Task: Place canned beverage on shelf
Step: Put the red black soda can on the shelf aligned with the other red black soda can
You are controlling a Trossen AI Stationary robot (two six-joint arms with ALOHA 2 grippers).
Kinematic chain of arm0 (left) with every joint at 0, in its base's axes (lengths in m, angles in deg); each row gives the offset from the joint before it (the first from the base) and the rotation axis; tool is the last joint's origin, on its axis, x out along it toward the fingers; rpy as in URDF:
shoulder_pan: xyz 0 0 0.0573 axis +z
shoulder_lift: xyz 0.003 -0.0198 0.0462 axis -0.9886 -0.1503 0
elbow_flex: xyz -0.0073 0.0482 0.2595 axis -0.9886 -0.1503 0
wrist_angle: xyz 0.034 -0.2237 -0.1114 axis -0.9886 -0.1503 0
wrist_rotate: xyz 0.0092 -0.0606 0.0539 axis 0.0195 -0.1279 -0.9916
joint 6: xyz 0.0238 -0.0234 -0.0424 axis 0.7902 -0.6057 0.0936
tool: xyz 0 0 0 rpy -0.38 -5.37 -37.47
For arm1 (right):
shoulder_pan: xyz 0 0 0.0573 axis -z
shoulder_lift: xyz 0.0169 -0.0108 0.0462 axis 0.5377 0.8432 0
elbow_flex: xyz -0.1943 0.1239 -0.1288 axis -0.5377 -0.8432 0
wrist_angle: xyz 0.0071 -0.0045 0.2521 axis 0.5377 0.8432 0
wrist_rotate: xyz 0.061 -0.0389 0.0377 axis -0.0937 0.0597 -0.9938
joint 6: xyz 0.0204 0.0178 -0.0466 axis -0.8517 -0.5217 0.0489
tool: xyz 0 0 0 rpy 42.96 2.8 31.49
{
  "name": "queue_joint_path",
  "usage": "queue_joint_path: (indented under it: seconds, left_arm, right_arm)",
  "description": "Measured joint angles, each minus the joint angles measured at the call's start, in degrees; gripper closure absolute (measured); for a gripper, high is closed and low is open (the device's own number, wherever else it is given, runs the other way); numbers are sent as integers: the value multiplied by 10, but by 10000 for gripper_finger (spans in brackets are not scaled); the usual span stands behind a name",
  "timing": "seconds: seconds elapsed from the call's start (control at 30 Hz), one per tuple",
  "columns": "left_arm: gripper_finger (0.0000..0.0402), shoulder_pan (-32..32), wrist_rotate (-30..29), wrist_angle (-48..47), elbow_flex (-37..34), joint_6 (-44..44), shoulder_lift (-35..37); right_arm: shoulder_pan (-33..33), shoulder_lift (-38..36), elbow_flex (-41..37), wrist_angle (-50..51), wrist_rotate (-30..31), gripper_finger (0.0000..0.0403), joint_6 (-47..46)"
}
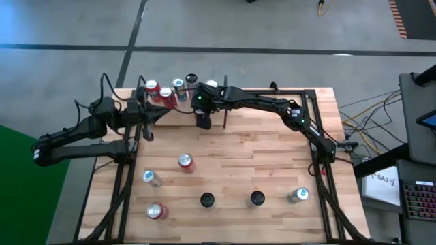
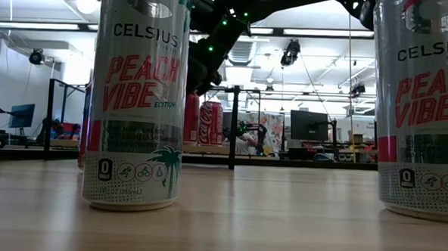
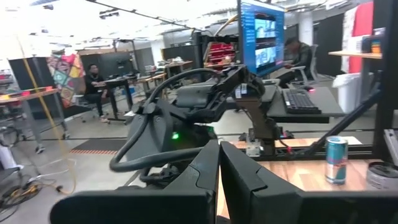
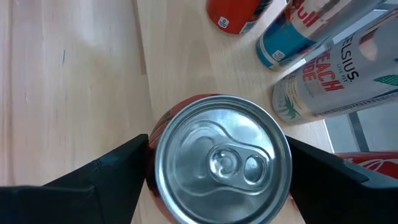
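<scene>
A red beverage can (image 4: pixel 221 162) with a silver top stands upright on the light wood shelf board (image 4: pixel 74 93) near the table's far edge. My right gripper (image 4: pixel 219 146) reaches down over it at a slant, one finger on each side of the can, spread wide. In the high view the gripper (image 1: pixel 203 121) hides the can, just left of the black upright rod (image 1: pixel 225 102). My left gripper (image 3: pixel 219 180) is shut and empty, held level at the table's left side (image 1: pixel 144 124). My right gripper has its fingers (image 4: pixel 112 180) close against the two sides of the red can, just below its top rim (image 4: pixel 155 155). I cannot tell whether they touch it. The can stands upright on the board.
Beside the red can stand a Celsius can (image 4: pixel 336 81), a blue can (image 4: pixel 292 37) and two more red cans (image 4: pixel 236 12). Several cans are spread over the near half of the table, among them a red one (image 1: pixel 185 162) and two silver ones with black tops (image 1: pixel 207 200). Black frame rods (image 1: pixel 320 156) run along the table's sides.
</scene>
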Motion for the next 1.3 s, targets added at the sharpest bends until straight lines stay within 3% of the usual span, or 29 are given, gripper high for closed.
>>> queue_joint_path:
  seconds: [0.47, 0.8, 1.3]
  left_arm:
    - [402, 0, -2, -1, 0, 0, -2]
    - [402, 0, -3, -1, 0, 2, -33]
    - [402, 0, -2, 86, 0, -43, -180]
  right_arm:
    - [3, -5, 0, -24, 4, 63, 2]
    - [1, -62, 0, -17, 5, 68, 7]
    - [-9, -208, -11, 129, 4, 74, 17]
